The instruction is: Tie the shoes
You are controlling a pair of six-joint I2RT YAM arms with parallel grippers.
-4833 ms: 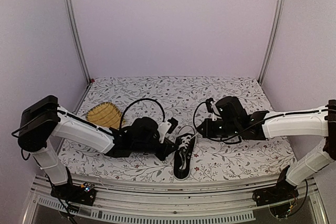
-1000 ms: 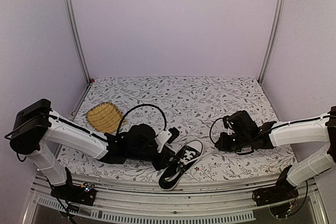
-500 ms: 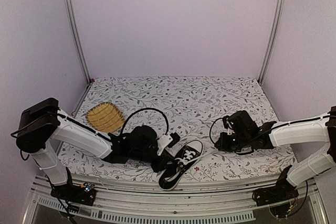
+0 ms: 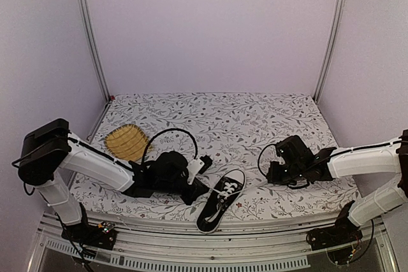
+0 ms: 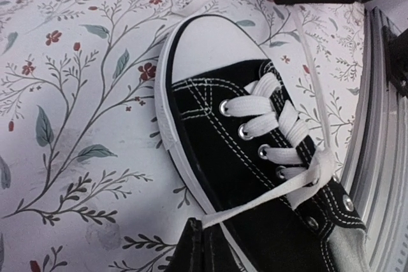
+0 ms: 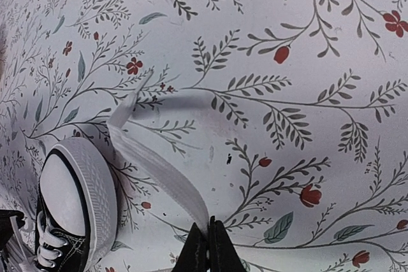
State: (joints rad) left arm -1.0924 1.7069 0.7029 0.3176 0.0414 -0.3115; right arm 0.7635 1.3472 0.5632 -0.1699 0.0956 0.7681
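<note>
I'm seeing the black sneaker [image 4: 220, 200] lying near the table's [image 4: 255, 113] front edge between both grippers. Its long axis is running diagonally, with the white toe cap pointing away and slightly right and the heel toward the arm bases. The left wrist view is cutting off the heel, and the right wrist view is catching only the toe. From above I'm struggling to trace the laces. The wrist cameras are showing the left gripper [image 5: 203, 230] clenching one white lace [image 5: 255, 200] and the right gripper [image 6: 208, 234] pinching the other lace [image 6: 159, 173].

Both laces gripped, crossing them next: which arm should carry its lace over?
Probably left. The left hand pinches a taut lace right beside the sneaker; the right hand holds the other lace farther off, only its free end slack by the toe cap.
</note>
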